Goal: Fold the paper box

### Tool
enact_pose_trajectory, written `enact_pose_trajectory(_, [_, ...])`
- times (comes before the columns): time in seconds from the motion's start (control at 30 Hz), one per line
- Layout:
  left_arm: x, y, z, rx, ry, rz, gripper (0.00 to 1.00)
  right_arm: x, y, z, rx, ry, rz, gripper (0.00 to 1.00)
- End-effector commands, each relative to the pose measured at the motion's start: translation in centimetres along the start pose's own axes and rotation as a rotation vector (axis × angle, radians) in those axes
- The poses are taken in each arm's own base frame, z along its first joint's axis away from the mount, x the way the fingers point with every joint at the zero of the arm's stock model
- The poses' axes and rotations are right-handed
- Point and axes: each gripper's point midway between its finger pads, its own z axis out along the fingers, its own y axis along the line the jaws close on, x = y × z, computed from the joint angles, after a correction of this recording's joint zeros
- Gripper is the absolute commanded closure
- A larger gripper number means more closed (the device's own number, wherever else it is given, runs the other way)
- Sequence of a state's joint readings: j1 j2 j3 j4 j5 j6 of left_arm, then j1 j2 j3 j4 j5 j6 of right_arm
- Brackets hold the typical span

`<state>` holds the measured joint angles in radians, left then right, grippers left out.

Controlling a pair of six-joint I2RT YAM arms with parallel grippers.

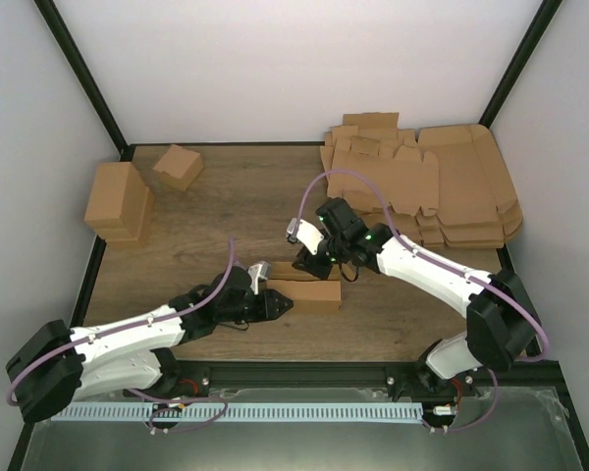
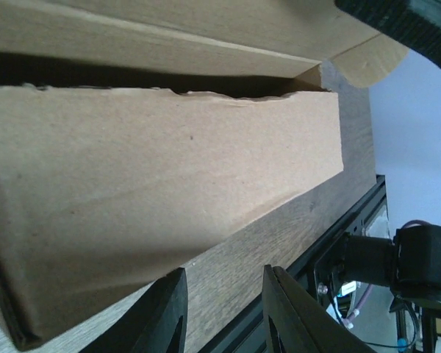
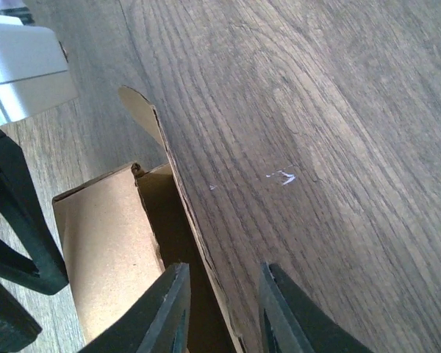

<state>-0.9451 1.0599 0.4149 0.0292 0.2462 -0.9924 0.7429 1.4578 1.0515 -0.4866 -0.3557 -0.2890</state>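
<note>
As seen from above, the paper box (image 1: 309, 292) lies oblong near the front middle of the table (image 1: 255, 196), its top open and 1 long flap standing along the far side. The left gripper (image 1: 283, 305) sits at the box's left end, fingers (image 2: 165, 320) narrowly parted over bare wood, gripping nothing. The right gripper (image 1: 307, 263) straddles the upright flap, jaws slightly apart with a gap either side. Flat blanks (image 1: 422, 186) are stacked back right; 2 folded boxes (image 1: 118, 201) stand back left.
</note>
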Motion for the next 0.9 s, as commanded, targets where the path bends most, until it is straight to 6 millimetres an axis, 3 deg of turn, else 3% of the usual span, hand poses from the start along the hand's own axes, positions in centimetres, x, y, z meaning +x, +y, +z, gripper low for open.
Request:
enact_pose_trajectory(0.0, [-0.6, 0.3, 0.3, -0.007, -0.040, -0.002, 0.70, -0.7, 0.2, -0.3, 0.004, -0.011, -0.035, 0.75])
enact_pose_trajectory(0.27, [-1.3, 1.1, 0.4, -0.049, -0.081, -0.013, 0.75, -0.2, 1.9, -1.0, -0.057, 0.012, -0.026, 0.88])
enact_pose_trajectory(0.67, [-2.0, 1.7, 0.6, -0.099, -0.105, 0.004, 0.77, -0.3, 4.1, -2.4, -0.149, 0.004, 0.018, 0.89])
enact_pose_trajectory(0.87, [-2.1, 1.5, 0.6, -0.096, -0.106, 0.012, 0.77, -0.5, 2.8, -2.4, -0.068, -0.001, 0.061, 0.75])
